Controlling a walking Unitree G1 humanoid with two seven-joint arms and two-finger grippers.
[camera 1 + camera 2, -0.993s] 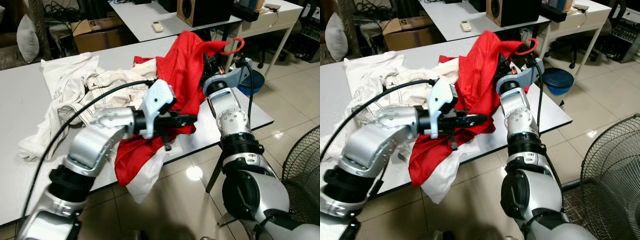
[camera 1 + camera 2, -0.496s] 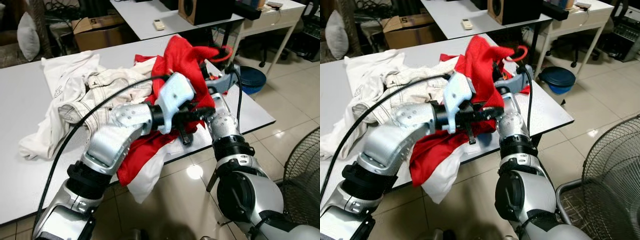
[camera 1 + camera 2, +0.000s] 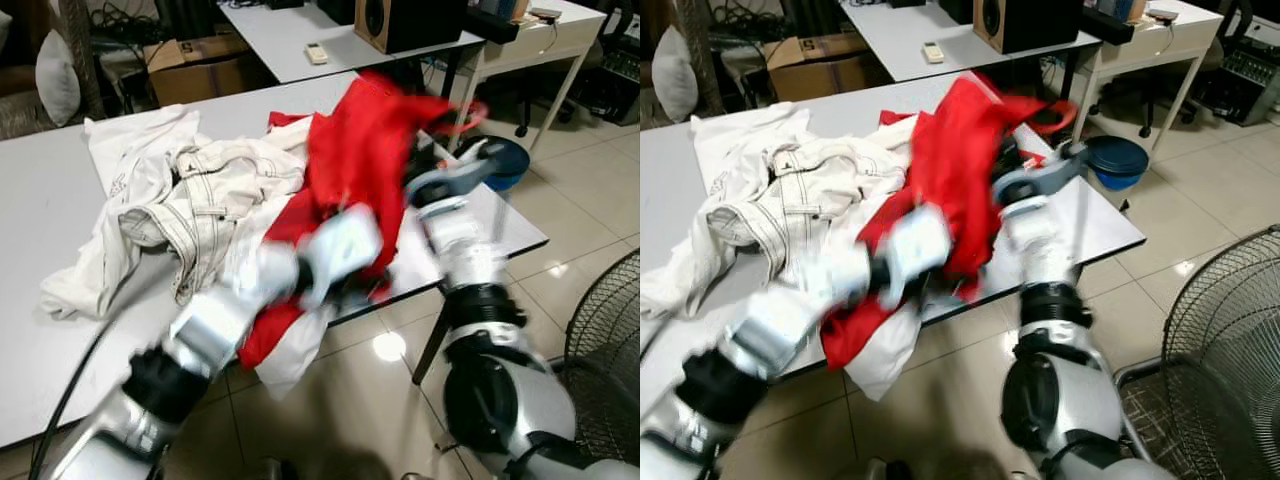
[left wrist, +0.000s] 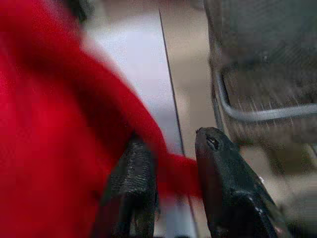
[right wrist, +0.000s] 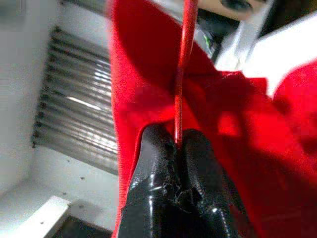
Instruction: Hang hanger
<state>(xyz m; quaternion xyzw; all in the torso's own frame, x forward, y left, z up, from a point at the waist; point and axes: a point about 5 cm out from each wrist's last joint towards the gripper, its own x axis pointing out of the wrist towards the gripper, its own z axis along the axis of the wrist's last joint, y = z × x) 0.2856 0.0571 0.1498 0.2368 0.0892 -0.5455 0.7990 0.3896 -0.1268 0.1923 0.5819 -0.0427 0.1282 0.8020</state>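
Now: red hanger pinched in right gripper

Right gripper (image 5: 179,144) has its fingers pressed together on the thin red hanger (image 5: 184,59), held up at centre right of the head view. Left gripper (image 4: 173,163), blurred at frame centre, has fingers slightly parted with a fold of the red garment (image 3: 365,150) between them. White clothes (image 3: 190,190) lie on the bench (image 3: 40,190).

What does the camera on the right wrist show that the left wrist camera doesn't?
Right wrist view alone: the right gripper with its fingers pinched shut on the thin red hanger, which runs up across the red garment.

Left wrist view alone: the left gripper with a strip of red cloth between its fingers, the white table edge and the fan's wire grille.

Both: red cloth close against black fingers.
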